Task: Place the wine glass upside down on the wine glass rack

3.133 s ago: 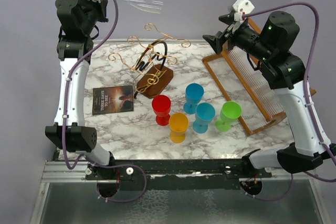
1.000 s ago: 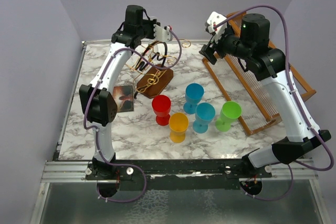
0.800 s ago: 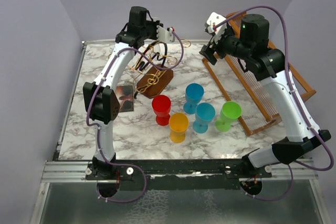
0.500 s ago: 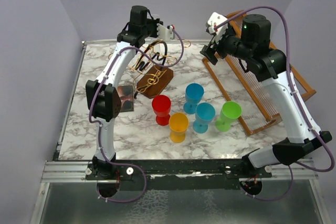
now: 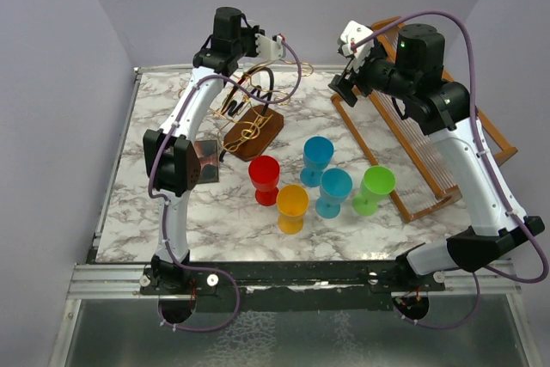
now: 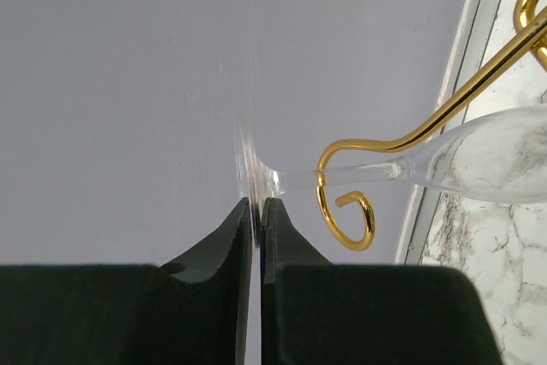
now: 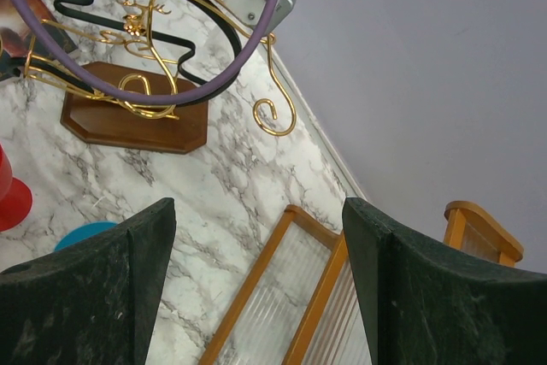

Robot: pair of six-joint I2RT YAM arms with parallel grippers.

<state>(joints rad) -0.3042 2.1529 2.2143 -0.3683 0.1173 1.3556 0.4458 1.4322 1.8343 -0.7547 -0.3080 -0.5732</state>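
Observation:
The clear wine glass (image 6: pixel 491 156) shows in the left wrist view. Its stem (image 6: pixel 342 179) crosses a gold wire hook (image 6: pixel 346 203) of the wine glass rack, with the bowl beyond the hook. My left gripper (image 6: pixel 256 205) is shut on the thin edge of the glass's foot. In the top view the left gripper (image 5: pixel 268 47) hovers at the rear of the gold scroll rack (image 5: pixel 245 92), which stands on a dark wooden base (image 5: pixel 258 131). The glass is too faint to make out there. My right gripper (image 5: pixel 345 85) is open and empty, raised right of the rack (image 7: pixel 272 117).
Red (image 5: pixel 264 176), orange (image 5: pixel 292 205), blue (image 5: pixel 318 155), light blue (image 5: pixel 334 192) and green (image 5: pixel 375 186) cups stand in front of the rack. A large orange-brown slatted rack (image 5: pixel 412 139) lies at the right. A dark card (image 5: pixel 206 159) lies beside the left arm.
My left arm swung from high at the far left to above the rack, carrying the glass, then edged slightly right. My right gripper shifted a little.

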